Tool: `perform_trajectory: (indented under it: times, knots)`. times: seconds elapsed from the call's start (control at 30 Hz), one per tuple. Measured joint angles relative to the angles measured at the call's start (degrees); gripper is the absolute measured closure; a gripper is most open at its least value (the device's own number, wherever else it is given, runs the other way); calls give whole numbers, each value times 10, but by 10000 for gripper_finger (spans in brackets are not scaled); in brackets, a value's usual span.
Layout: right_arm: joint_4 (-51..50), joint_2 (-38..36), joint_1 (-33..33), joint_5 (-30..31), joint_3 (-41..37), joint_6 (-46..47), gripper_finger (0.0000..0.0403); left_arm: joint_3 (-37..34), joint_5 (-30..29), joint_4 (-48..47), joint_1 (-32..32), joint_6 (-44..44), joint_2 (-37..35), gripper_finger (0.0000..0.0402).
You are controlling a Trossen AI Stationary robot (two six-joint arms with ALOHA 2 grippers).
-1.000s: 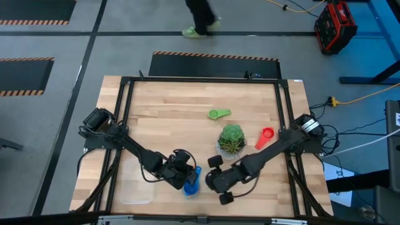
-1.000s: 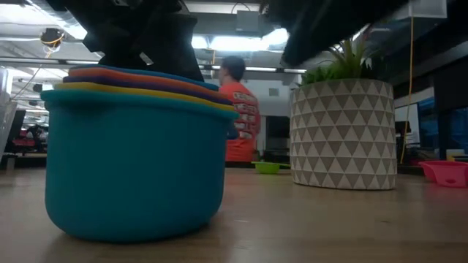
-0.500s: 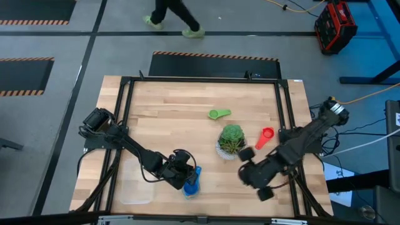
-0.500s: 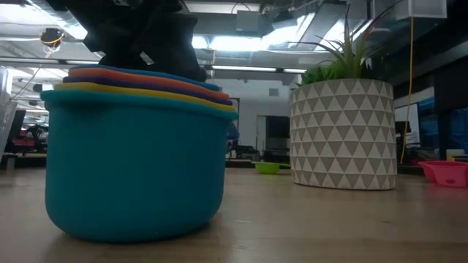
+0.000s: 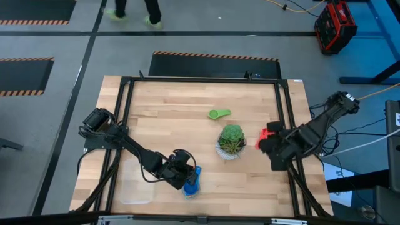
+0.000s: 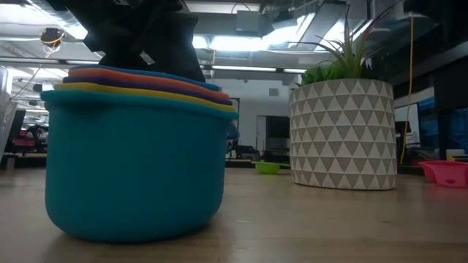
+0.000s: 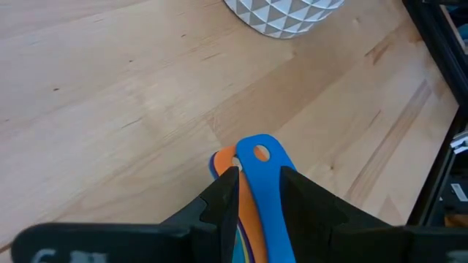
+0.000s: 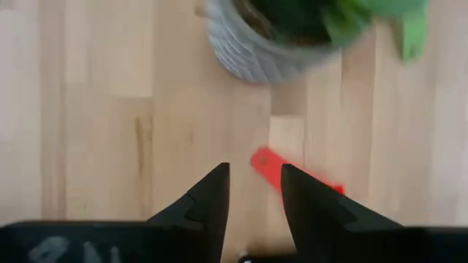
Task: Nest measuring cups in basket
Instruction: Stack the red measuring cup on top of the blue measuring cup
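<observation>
Pale wooden bench (image 5: pixel 162 112), framed in black rails. Near edge: clear basket (image 5: pixel 134 192) at left, apart from nested cup stack (image 6: pixel 135 153); left fingers (image 7: pixel 257 199) parted just above stack's blue and orange handles. Mid-bench: potted plant (image 5: pixel 232 141). Right: right fingers (image 8: pixel 252 191) parted, empty, above red cup (image 8: pixel 289 172). Farther off: green cup (image 5: pixel 219 114), alone.

A green potted plant (image 5: pixel 232 139) in a white triangle-patterned pot stands toward the table's (image 5: pixel 169 119) right edge. A person's legs (image 5: pixel 132 9) show on the floor beyond the far edge.
</observation>
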Motion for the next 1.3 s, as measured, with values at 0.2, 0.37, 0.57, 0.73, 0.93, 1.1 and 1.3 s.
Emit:
perform_trajectory:
  times: [0.2, 0.37, 0.57, 0.73, 0.93, 1.1, 1.3]
  knots:
    - [38, -84, -79, -28, -102, 71, 275, 0, 0, 1, 0, 0, 0, 309]
    - [75, -121, -167, -60, -173, 107, 275, 0, 0, 2, 0, 0, 0, 309]
    - [83, -125, -272, -61, -226, 114, 275, 0, 0, 2, 0, 0, 0, 309]
    - [106, -125, -346, -60, -245, 117, 275, 0, 0, 3, 0, 0, 0, 309]
    - [176, -125, -402, -54, -277, 119, 275, 0, 0, 3, 0, 0, 0, 309]
    - [192, -125, -424, -53, -317, 120, 275, 0, 0, 3, -1, 0, 0, 309]
    - [218, -124, -438, -56, -371, 127, 275, 0, 0, 3, -1, 0, 0, 309]
